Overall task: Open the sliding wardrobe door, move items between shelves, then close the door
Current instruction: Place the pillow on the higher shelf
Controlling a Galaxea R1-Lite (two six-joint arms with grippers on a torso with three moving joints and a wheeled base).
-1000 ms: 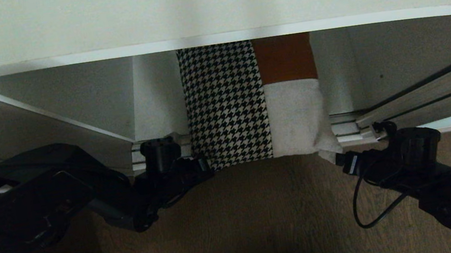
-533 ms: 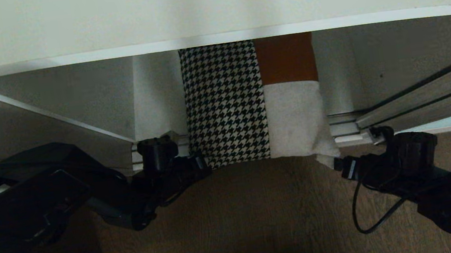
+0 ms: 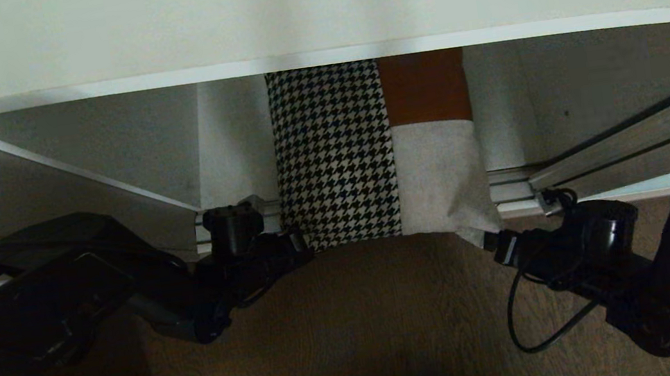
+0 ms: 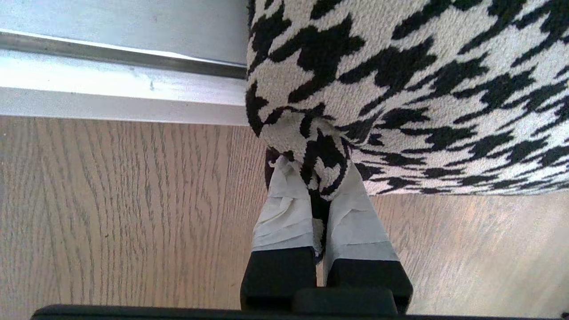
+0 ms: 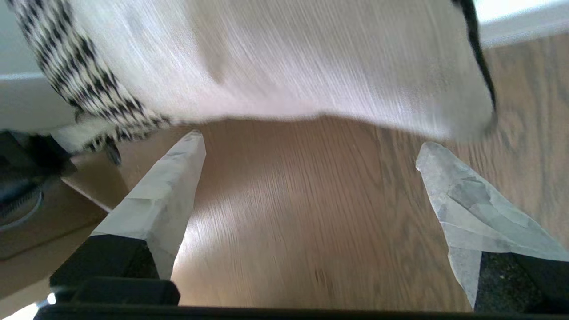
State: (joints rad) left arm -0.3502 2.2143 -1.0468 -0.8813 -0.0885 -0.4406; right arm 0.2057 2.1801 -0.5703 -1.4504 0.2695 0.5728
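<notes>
The cushion [image 3: 334, 156], houndstooth with rust-brown and light-grey patches, lies under the white upper shelf [image 3: 311, 10] on a shaded lower shelf [image 3: 109, 146]. Its front end hangs over the floor track. My left gripper [image 3: 300, 244] is shut on the cushion's near left corner; the left wrist view shows the taped fingers [image 4: 284, 209] pinching houndstooth fabric [image 4: 422, 89]. My right gripper [image 3: 492, 243] stands open at the near right corner. In the right wrist view the gripper [image 5: 310, 144] has only floor between its fingertips, with the grey patch [image 5: 289, 66] just beyond them. The sliding wardrobe door's frame [image 3: 645, 137] runs along the right.
The ridged silver floor track [image 3: 510, 187] crosses in front of the wardrobe, also in the left wrist view [image 4: 115, 89]. A grey side panel [image 3: 17, 184] slants on the left. Wooden floor [image 3: 379, 324] lies in front. A loose black cable [image 3: 520, 319] loops under my right wrist.
My right arm has swung left, bringing its open gripper up to the cushion's near right corner. The left gripper and the cushion have stayed put.
</notes>
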